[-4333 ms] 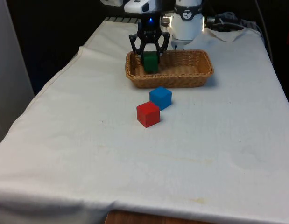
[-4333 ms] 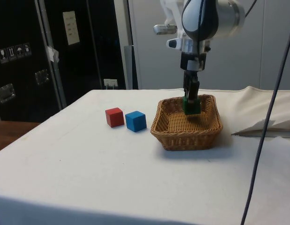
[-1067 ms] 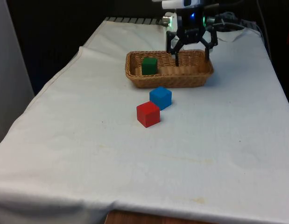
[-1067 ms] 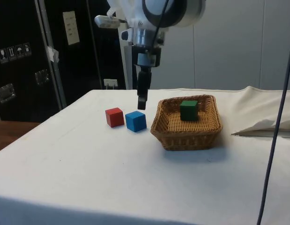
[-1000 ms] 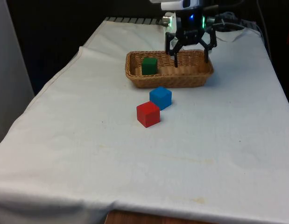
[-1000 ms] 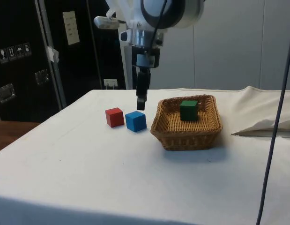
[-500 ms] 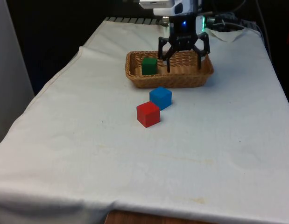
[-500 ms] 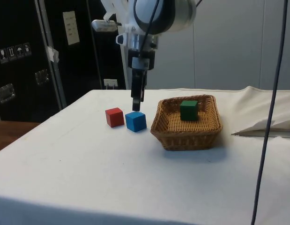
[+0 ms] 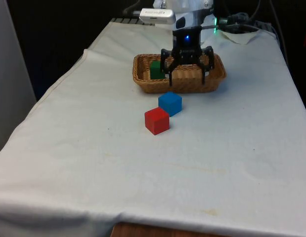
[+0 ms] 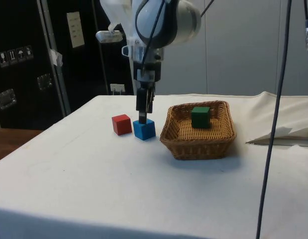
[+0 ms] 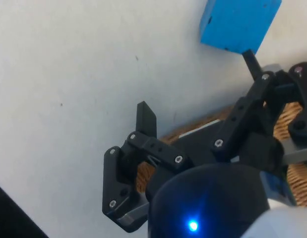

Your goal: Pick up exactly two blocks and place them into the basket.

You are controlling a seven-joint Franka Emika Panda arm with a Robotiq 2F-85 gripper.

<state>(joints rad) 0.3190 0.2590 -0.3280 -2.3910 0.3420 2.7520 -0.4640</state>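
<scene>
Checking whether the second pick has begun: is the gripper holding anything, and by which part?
Nothing is held. The gripper is open, hanging near the blue block, not closed on it.

White cloth (image 9: 143,163) draped over table, wooden edge (image 9: 157,231) peeking out at bottom of front view. Dark cabinets (image 10: 29,64) along left of side view; pale wall panels (image 10: 238,47) at upper right.
</scene>
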